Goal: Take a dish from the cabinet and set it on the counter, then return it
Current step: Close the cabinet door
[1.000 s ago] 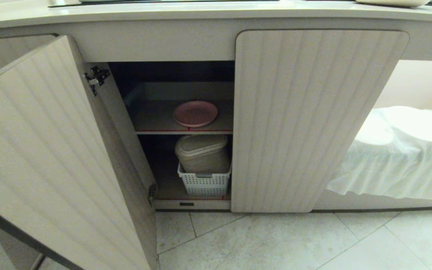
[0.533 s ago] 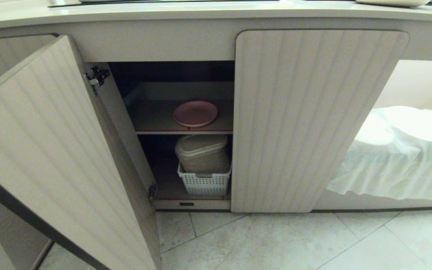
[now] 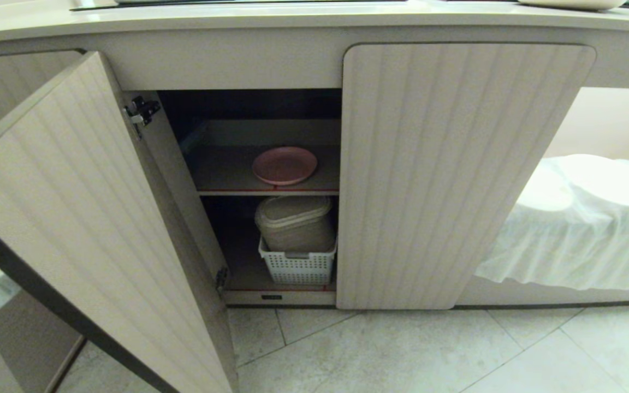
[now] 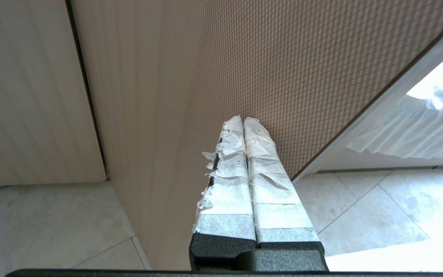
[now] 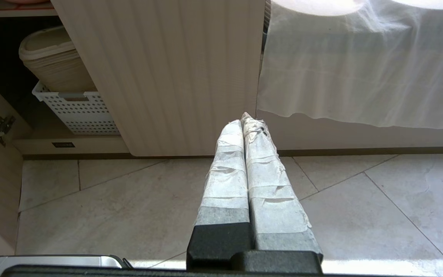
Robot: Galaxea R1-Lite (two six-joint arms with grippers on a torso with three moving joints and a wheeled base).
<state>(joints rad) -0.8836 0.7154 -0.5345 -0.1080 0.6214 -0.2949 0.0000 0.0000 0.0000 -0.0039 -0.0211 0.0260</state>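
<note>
Left gripper (image 4: 243, 120), fingers pressed together, pushes the cabinet's door (image 3: 90, 229) toward closed with the dish (image 3: 284, 165) on the shelf

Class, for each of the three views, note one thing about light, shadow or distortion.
Head view: the counter edge bows from lens distortion, and the cabinet is dark above the dish. Left wrist view: the door shows a fine grid ripple. Right wrist view: the white cloth is blown out at its top.
</note>
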